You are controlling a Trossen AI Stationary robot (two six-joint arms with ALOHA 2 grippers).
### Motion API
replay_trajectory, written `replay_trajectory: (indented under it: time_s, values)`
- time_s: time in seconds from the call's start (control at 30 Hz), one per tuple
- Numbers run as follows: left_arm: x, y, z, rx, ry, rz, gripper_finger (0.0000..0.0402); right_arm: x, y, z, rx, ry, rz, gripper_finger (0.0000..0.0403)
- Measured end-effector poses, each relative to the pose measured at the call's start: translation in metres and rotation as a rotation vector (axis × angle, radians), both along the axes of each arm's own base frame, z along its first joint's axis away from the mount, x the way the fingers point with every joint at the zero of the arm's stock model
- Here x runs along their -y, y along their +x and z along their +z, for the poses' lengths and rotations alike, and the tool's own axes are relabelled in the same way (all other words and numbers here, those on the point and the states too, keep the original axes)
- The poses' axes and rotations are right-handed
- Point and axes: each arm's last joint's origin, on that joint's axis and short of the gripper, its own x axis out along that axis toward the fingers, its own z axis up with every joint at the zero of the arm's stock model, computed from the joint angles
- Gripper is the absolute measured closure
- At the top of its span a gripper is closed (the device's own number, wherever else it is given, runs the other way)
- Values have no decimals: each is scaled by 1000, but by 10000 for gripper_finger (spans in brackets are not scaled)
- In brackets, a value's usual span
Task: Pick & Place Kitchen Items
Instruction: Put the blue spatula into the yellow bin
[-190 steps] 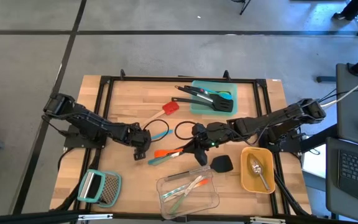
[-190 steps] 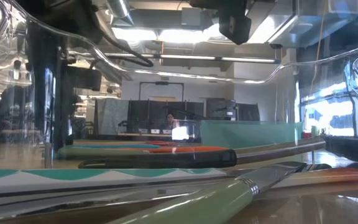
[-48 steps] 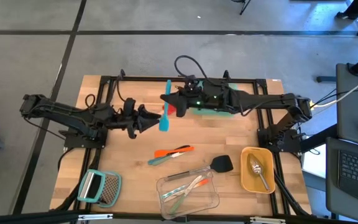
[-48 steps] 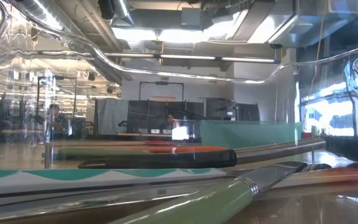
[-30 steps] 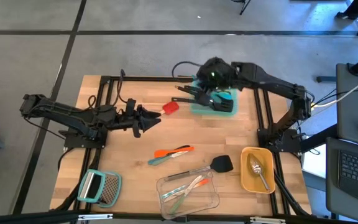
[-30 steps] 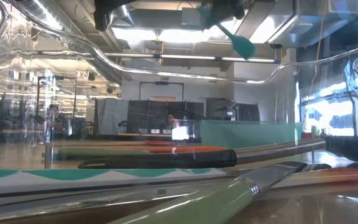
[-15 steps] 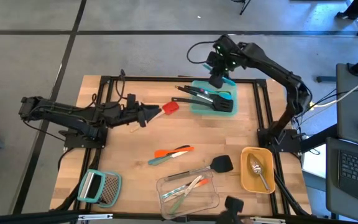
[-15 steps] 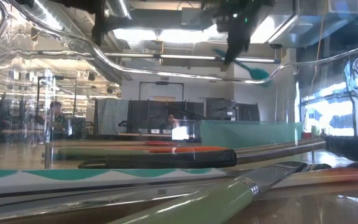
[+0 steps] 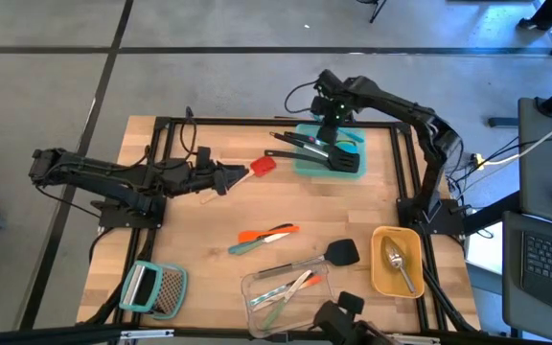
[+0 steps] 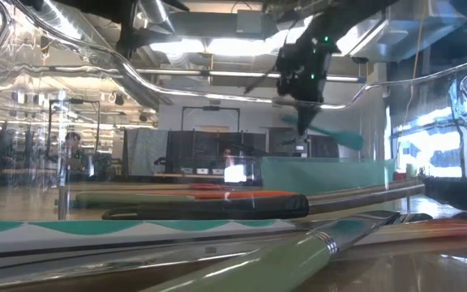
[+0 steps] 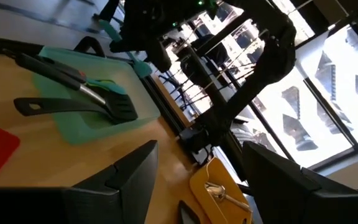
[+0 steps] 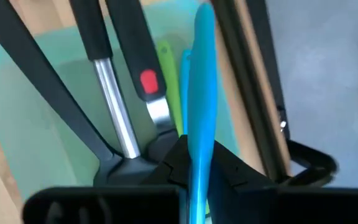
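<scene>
The blue spatula (image 12: 201, 93) hangs over the teal tray (image 9: 304, 163), clamped in the right tool (image 9: 332, 117) (the wrist view shows this grip best). The left tool (image 9: 226, 176), gaping empty, sits beside the red spatula (image 9: 262, 165).

Right end effector (image 9: 332, 123) clamped shut, left end effector (image 9: 241, 173) spread.

Two dark jointed arms, black cables, green indicator lights

Overhead camera looks down at a slant; low one sits level on the desk (image 9: 199, 240); both wrist cameras share the teal tray (image 11: 73, 124).
</scene>
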Motion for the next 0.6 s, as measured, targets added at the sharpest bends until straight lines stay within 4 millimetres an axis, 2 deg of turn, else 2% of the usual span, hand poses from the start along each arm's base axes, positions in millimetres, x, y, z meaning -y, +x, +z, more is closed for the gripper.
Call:
replay_trajectory:
  time_s: [0.2, 0.4, 0.6]
  values:
    - [3, 0, 0, 2, -6, -11, 174, -2, -3, -20, -56, 4, 32, 382]
    - [2, 0, 0, -4, 7, -7, 174, -1, -4, -20, -82, -18, 138, 382]
    - [1, 0, -1, -20, 37, 24, 174, 1, -1, -21, -64, -39, 153, 382]
